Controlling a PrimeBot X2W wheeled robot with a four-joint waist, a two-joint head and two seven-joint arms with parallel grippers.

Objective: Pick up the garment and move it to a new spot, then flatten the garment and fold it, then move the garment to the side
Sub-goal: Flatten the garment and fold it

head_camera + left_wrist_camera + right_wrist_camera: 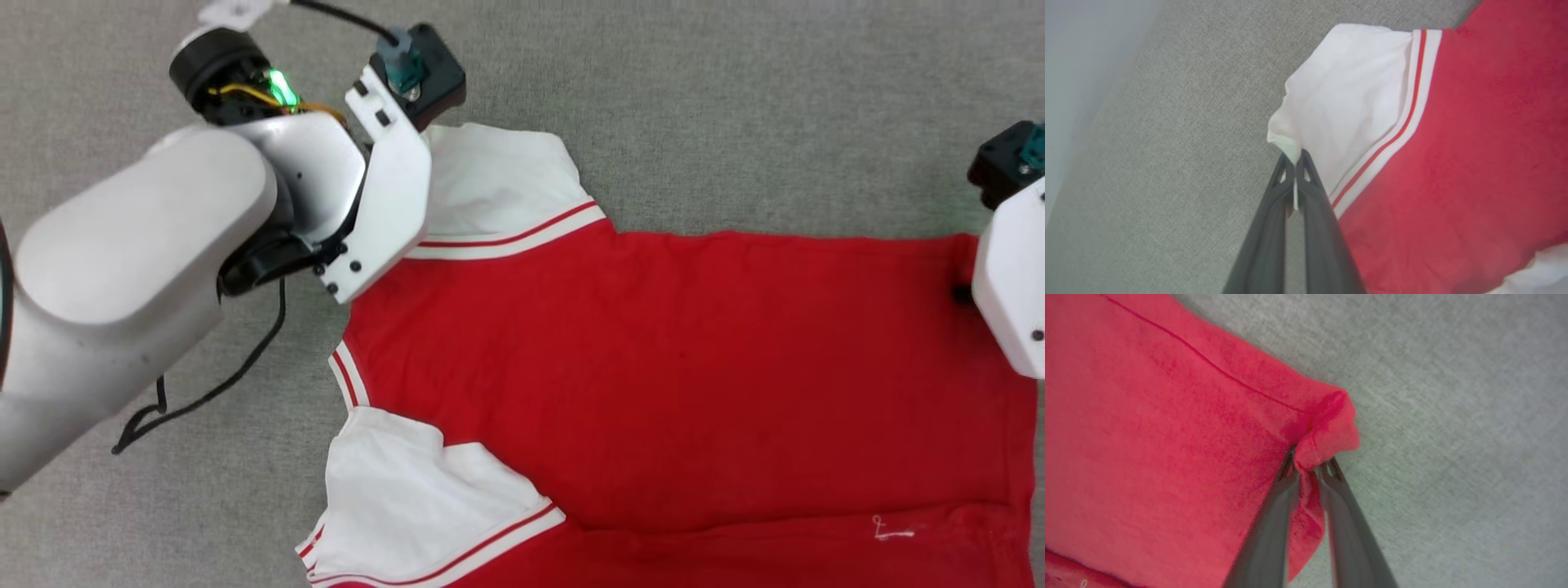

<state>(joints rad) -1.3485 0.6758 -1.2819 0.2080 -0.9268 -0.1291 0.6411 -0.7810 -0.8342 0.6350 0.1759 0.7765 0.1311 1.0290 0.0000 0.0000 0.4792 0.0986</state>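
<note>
The garment (653, 367), a red T-shirt with white sleeves and red-white stripe trim, lies spread on the grey surface, collar to the left and hem to the right. In the left wrist view my left gripper (1294, 161) is shut on the outer corner of the far white sleeve (1347, 102). From above, the left arm's white wrist (384, 212) hides those fingers. My right gripper (1309, 467) is shut on a bunched far corner of the red hem (1327, 424). The right wrist (1012, 278) sits at that corner, on the right edge of the head view.
Grey woven cloth (735, 122) covers the surface all round the garment. A black cable (220, 384) hangs from the left arm over the cloth. In the left wrist view a pale band (1077, 61) runs beyond the cloth's edge.
</note>
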